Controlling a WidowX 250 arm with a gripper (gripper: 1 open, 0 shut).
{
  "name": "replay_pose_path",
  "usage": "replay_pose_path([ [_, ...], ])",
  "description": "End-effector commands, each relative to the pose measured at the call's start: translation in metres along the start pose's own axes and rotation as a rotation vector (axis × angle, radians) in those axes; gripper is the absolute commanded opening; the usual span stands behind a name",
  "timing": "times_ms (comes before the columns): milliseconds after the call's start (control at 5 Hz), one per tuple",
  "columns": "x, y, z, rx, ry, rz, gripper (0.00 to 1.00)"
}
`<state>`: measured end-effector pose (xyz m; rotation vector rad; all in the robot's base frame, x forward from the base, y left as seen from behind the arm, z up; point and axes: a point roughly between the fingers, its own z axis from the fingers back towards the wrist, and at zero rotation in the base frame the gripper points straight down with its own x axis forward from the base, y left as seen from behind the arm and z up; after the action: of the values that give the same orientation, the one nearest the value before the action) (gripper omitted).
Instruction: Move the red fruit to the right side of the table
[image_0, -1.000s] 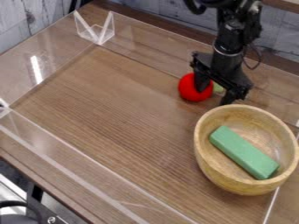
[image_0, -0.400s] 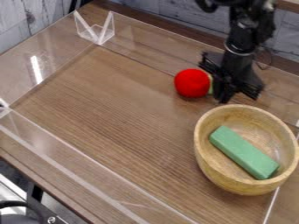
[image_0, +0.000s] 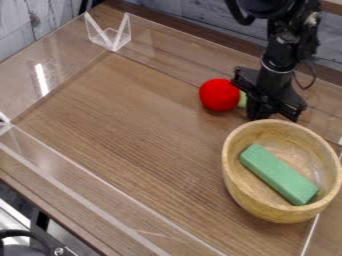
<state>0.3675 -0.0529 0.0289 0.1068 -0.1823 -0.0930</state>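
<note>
Red fruit (image_0: 221, 94) sits on the table (image_0: 120, 130) toward its far right part, just left of the gripper (image_0: 274, 108), apart from it. Ahead lies the wooden bowl (image_0: 283, 205) holding a green block (image_0: 278, 173). Jaws look narrowed, gripping nothing; exact gap unclear.

Brightness: even, soft, fairly bright.
Glare: pale streaks across the table (image_0: 120, 110) and the clear acrylic walls (image_0: 107, 32).
Shadows: faint, short, beside the red fruit (image_0: 219, 94) and bowl (image_0: 241, 188).
Sharpness: low resolution, slightly soft throughout.
</note>
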Motion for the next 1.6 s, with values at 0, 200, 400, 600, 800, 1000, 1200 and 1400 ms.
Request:
replay_pose_path([
  [0, 0.003, 0.012, 0.011, -0.003, -0.037, 0.003, 1.0],
  [200, -0.001, 0.018, 0.014, -0.009, -0.04, -0.007, 1.0],
  [400, 0.008, 0.018, 0.014, -0.01, -0.043, -0.013, 0.0],
  [600, 0.013, 0.018, 0.016, -0.013, -0.048, -0.019, 0.0],
  [800, 0.014, 0.011, 0.023, -0.019, -0.056, -0.033, 0.0],
  [1000, 0.018, 0.001, 0.028, -0.027, -0.063, -0.05, 1.0],
  [1200, 0.016, -0.009, 0.026, -0.036, -0.059, -0.072, 0.0],
  [1400, 0.015, -0.005, 0.022, -0.033, -0.051, -0.039, 0.0],
])
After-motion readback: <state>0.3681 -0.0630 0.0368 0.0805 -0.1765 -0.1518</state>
